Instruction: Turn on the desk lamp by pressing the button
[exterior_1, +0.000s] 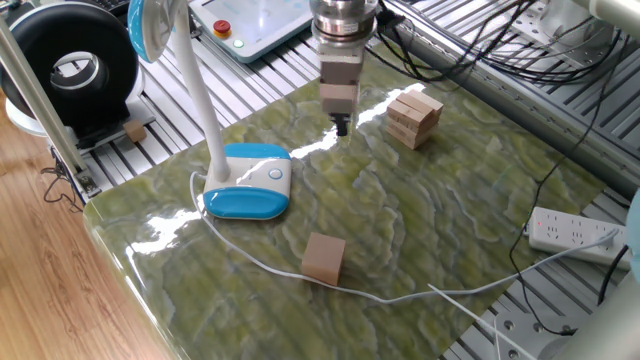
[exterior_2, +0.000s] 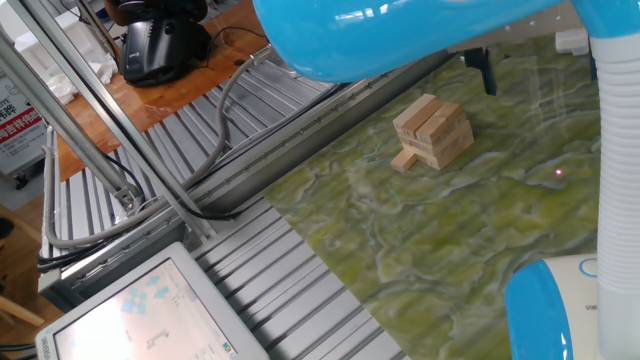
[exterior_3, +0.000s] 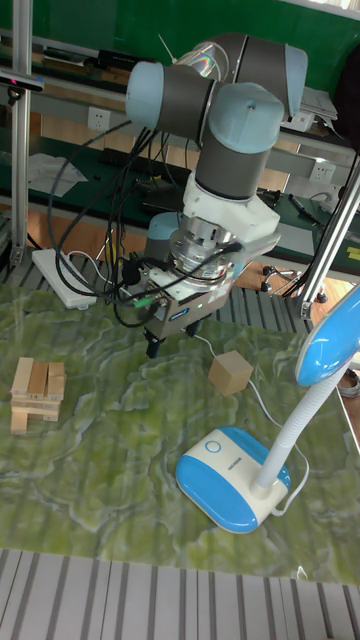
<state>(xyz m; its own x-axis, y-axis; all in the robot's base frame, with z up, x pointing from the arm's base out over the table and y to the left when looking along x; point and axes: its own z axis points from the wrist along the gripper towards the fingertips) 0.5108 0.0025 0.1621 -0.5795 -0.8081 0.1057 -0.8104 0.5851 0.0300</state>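
The desk lamp stands at the left of the green mat, its blue-sided base low and its blue-rimmed head high on a white curved neck. The button is a small white disc on the top of the base, also seen in the tall fixed view. My gripper hangs over the mat to the back right of the base, apart from the lamp and pointing down. It is open and holds nothing. In the other fixed view only one finger shows; the lamp neck hides the other.
A stack of wooden blocks sits just right of the gripper. A single wooden cube lies near the front by the lamp's thin cord. A black ring fan, a red-button pendant and a power strip lie off the mat.
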